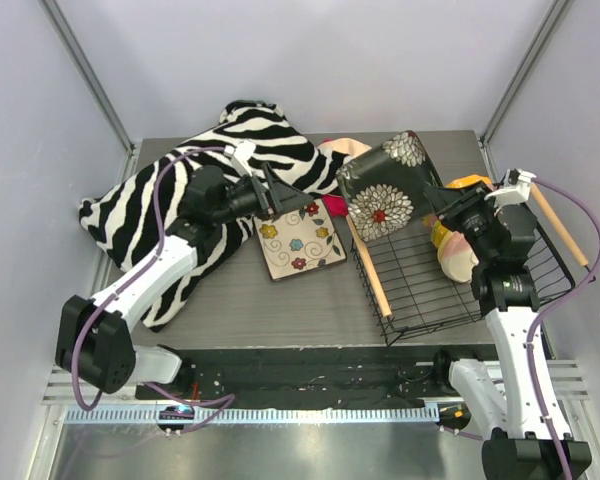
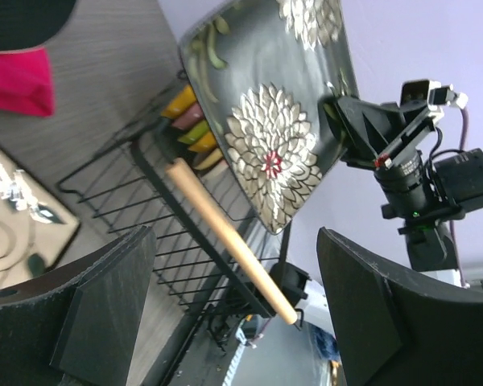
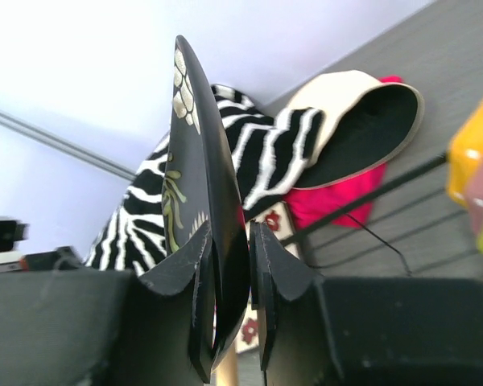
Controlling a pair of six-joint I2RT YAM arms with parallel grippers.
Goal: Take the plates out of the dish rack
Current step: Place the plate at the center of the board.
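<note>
1. The dark square plate with the big flower (image 1: 385,185) is up in the air. It's tipped on edge over the far-left corner of the dish rack (image 1: 420,295).
2. The right tool (image 3: 232,273) is pinching that plate by its edge, with one finger on each face. You can see it clearly from the right wrist view.
3. The cream square plate with flowers (image 1: 298,243) lies flat on the desk (image 1: 280,320), just left of the rack.
4. The left tool (image 1: 278,200) is spread wide with nothing between the fingers. It hangs over the far edge of the cream plate and points toward the rack.
5. A few plates are standing in the rack's far-right part: a round pink-cream plate (image 1: 458,258), a yellow plate (image 1: 440,236) and an orange plate (image 1: 467,183). The right arm covers part of them, so I can't tell exactly how they sit.
6. The rack takes up the right side of the desk. It has a wooden rod handle (image 1: 368,270) along its left side and another along the right.
7. Farther out, a zebra-striped cloth (image 1: 180,200) is sprawled over the far-left of the desk. A peach hat (image 1: 340,150) lies next to it, behind the lifted plate, with something bright pink (image 3: 330,201) tucked under the hat.
</note>
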